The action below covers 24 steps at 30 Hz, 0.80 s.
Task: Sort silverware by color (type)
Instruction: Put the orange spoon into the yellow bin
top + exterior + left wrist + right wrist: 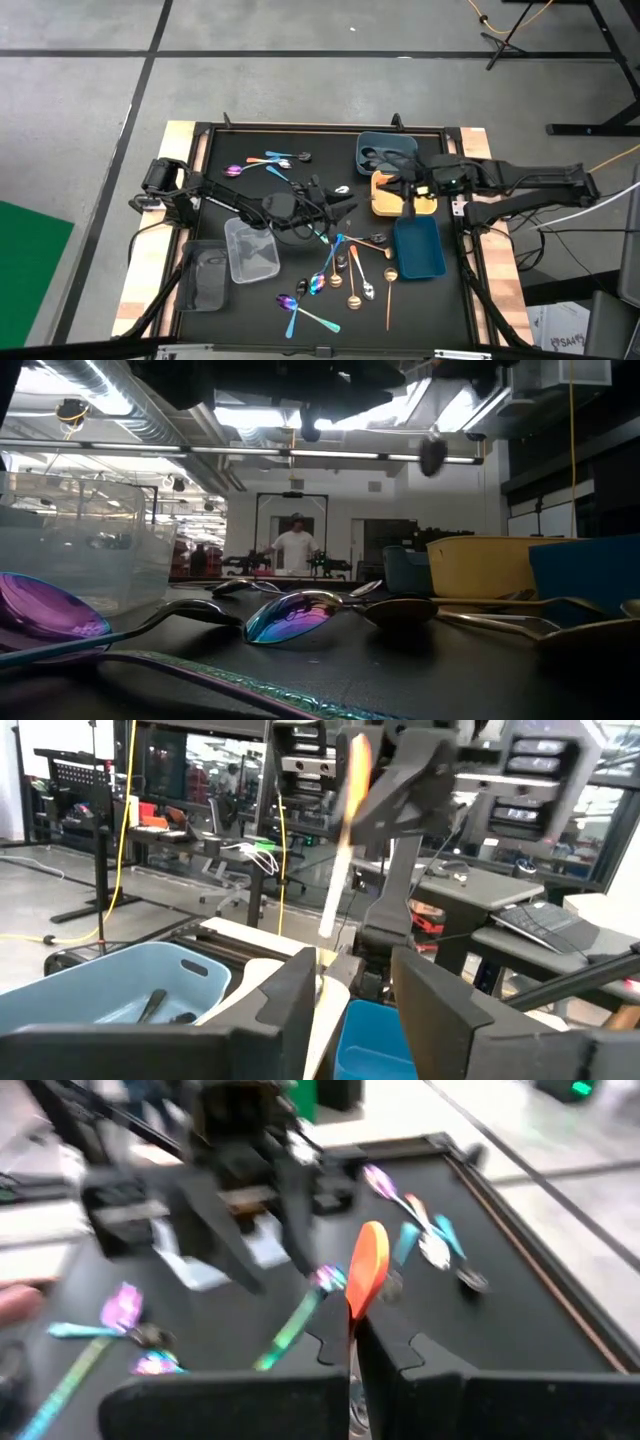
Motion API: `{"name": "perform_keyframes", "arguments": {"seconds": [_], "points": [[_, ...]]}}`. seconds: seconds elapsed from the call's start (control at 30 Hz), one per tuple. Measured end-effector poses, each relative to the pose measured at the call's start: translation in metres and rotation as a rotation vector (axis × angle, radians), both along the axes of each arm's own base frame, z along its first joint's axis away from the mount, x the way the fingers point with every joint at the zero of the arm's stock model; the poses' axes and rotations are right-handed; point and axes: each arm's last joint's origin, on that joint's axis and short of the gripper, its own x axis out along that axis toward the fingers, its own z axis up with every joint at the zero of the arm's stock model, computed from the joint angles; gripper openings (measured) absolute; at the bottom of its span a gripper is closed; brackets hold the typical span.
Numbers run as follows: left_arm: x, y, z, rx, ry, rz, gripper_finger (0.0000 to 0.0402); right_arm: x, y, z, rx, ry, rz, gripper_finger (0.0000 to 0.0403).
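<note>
Over the middle of the black table mat (300, 200), the two dark arms meet. The right gripper (352, 1342) has its jaws pressed together on the thin handle of a copper-orange spoon (366, 1265), bowl hanging down below the fingers. The left gripper (350, 982) faces it with jaws partly open, holding nothing, that same spoon standing between its fingers (290, 995). Other small thin spoons (335, 275), iridescent purple, teal-blue, gold and black, lie scattered on the mat's near half, with a smaller cluster (268, 162) toward the far left. Five rectangular plastic trays stand around: slate-blue tray (385, 150), yellow tray (385, 200), blue tray (420, 250), clear tray (252, 250), dark grey tray. Partly readable writing shows on a box beside the table.
</note>
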Motion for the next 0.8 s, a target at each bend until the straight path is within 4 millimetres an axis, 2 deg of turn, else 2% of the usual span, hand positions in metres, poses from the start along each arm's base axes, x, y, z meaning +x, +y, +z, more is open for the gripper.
{"name": "perform_keyframes", "arguments": {"seconds": [0.13,0.33,0.53,0.8], "points": [[0.0,0.0,-0.002,0.003,0.025,-0.001,0.0134,-0.016,-0.004,-0.007,-0.055,0.124,-0.095,0.0],[0.0,0.0,-0.002,0.004,0.025,-0.002,0.0132,-0.027,-0.008,-0.026,-0.117,0.349,-0.228,0.0],[0.0,0.0,-0.002,0.003,0.025,-0.002,0.0135,-0.024,-0.008,-0.039,-0.134,0.485,-0.244,0.0],[0.0,0.0,-0.003,0.004,0.029,-0.002,0.0136,-0.007,-0.008,-0.055,-0.156,0.6,-0.234,0.0]]}}
